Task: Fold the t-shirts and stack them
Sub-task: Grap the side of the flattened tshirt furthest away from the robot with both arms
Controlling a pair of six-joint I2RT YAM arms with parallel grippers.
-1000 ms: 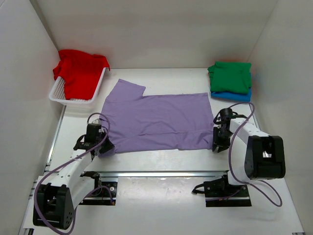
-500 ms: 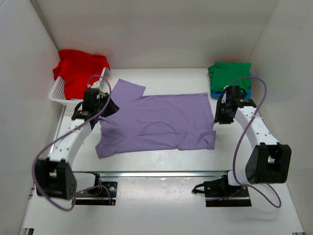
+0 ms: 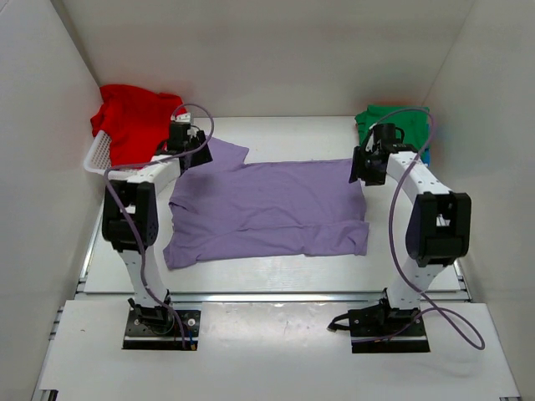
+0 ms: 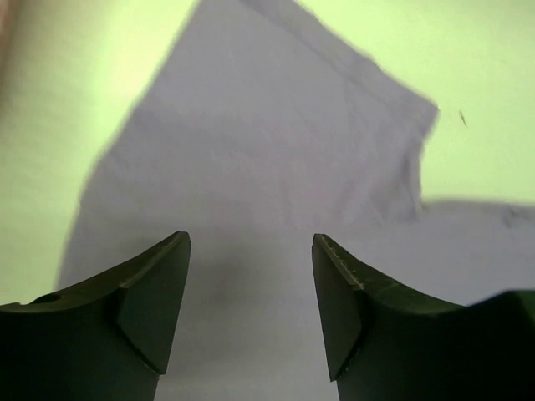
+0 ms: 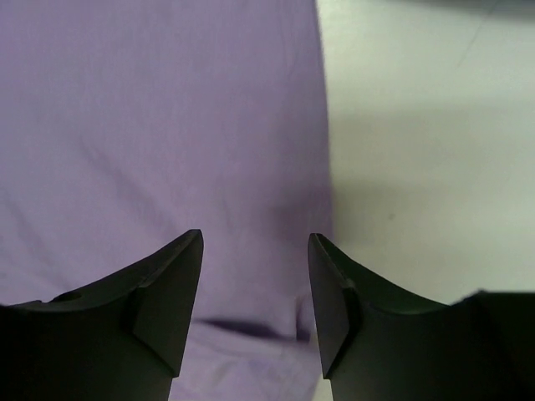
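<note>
Swung off the near corners of the lavender t-shirt point(image 3: 267, 209) to its far corners within the last second, both arms; jaws opened on the way. Lavender t-shirt flat on worktop point(image 3: 276, 271), laid sideways, sleeve poking out at far-left, hem along right side.

Left gripper point(image 4: 251, 251) over that far-left sleeve, jaws spread, nothing pinched, cloth showing through the gap. Right gripper point(image 5: 255, 242) over far-right corner of lavender t-shirt, straddling the hem edge, jaws likewise spread and empty. Contact with cloth: cannot tell from either wrist view.

Probably poised like this to take both far corners together and bring the far half toward the near edge for a lengthwise fold. Judgement only.

Green t-shirt point(image 3: 393, 125) already folded, just beyond lavender t-shirt's far-right corner, partly behind right arm; likely the stack to land on. Red t-shirt point(image 3: 134, 125) unfolded, heaped over white basket point(image 3: 99, 157) off lavender t-shirt's far-left corner, not yet done. Roughly mid-task by guess.
</note>
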